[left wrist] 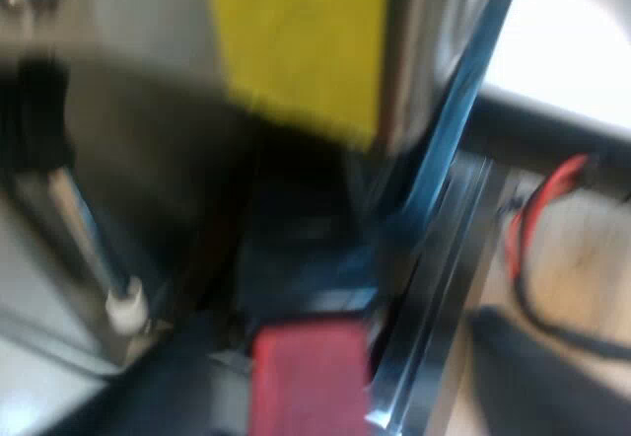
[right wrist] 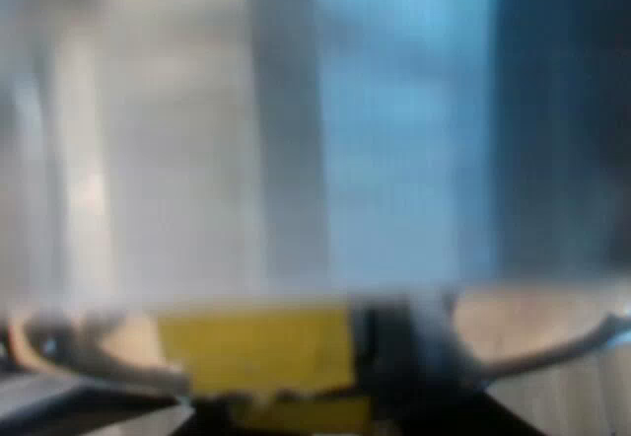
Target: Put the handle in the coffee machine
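We are in close at the front of the espresso machine (left wrist: 148,140). The holder's dark handle (left wrist: 306,258) runs in under the machine's yellow panel (left wrist: 306,41), and its red end (left wrist: 311,382) points out away from the machine, toward us. Whether the holder is seated and locked in the machine's front is hidden from us.

Our left gripper (left wrist: 345,387) sits around that red end. Its fingers (left wrist: 532,377) are spread wide, one on each side, and as far as we can judge they do not press on it, so they have hold of nothing. The state of our right gripper (right wrist: 325,426) we cannot tell. It hangs close to what looks like a pale face of the machine.

We judge the step in hand to be seating the holder. To do it well, we should close on the dark handle just machine-side of the red end. Then we keep it level, press up into the machine's front and swing it until it stops. The steam wand (left wrist: 94,249) hangs beside the handle at the machine's front, so the swing should stay clear of it and of the drip tray (left wrist: 444,278) rim below the machine.
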